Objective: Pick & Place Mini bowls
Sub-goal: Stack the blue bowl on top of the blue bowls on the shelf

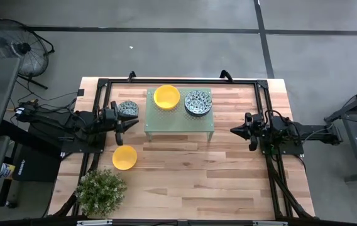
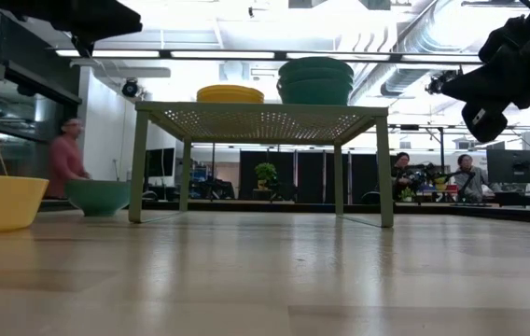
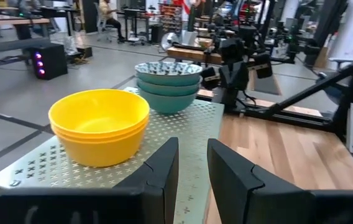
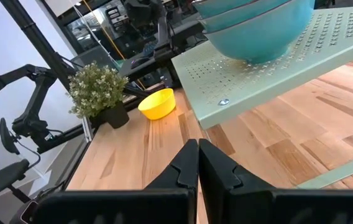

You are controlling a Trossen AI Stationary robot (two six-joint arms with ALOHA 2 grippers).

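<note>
A stack of yellow mini bowls (image 1: 166, 96) and a stack of blue-green patterned mini bowls (image 1: 198, 102) stand on top of the pale green perforated stand (image 1: 178, 122). One patterned bowl (image 1: 127, 108) and one yellow bowl (image 1: 124, 157) rest on the table left of the stand. My left gripper (image 3: 192, 146) hovers level at the stand's left end, open, with nothing between its fingers; the yellow stack (image 3: 100, 124) lies just ahead of it. My right gripper (image 4: 197, 144) is shut and empty, level, right of the stand (image 4: 276, 62).
A leafy potted plant (image 1: 100, 191) stands at the table's near left corner. Black frame rails (image 1: 178, 80) run along the table's far, left and right sides. Bare wood stretches between the stand and the near edge. People sit and walk in the room behind.
</note>
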